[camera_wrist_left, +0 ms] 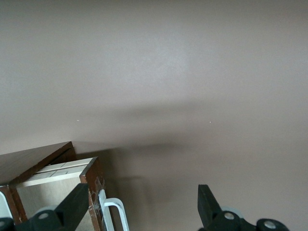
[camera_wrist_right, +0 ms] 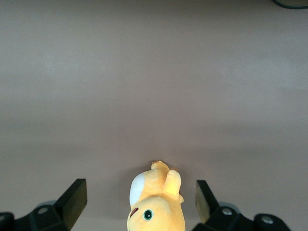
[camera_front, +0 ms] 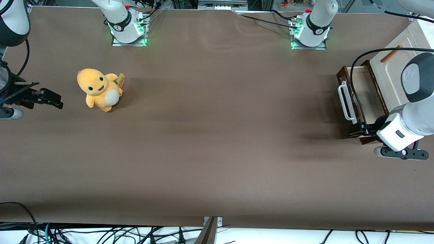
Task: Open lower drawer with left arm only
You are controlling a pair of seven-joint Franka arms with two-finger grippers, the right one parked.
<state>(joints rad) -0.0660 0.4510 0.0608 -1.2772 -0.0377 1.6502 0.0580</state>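
Black two-finger pincer (camera_wrist_left: 139, 211) of the white jointed left arm (camera_front: 412, 112) hangs spread, gripping nothing, at the nearer corner of the dark brown wooden lower drawer (camera_front: 360, 98), which stands pulled out, pale beige tray showing, white loop handle (camera_front: 345, 101) free, on the brown tabletop (camera_front: 210, 135).

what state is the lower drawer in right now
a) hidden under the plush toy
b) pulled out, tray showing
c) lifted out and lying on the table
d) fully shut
b: the lower drawer stands out from the cabinet with its pale tray exposed, and the open gripper hovers at the drawer's front corner, holding nothing.
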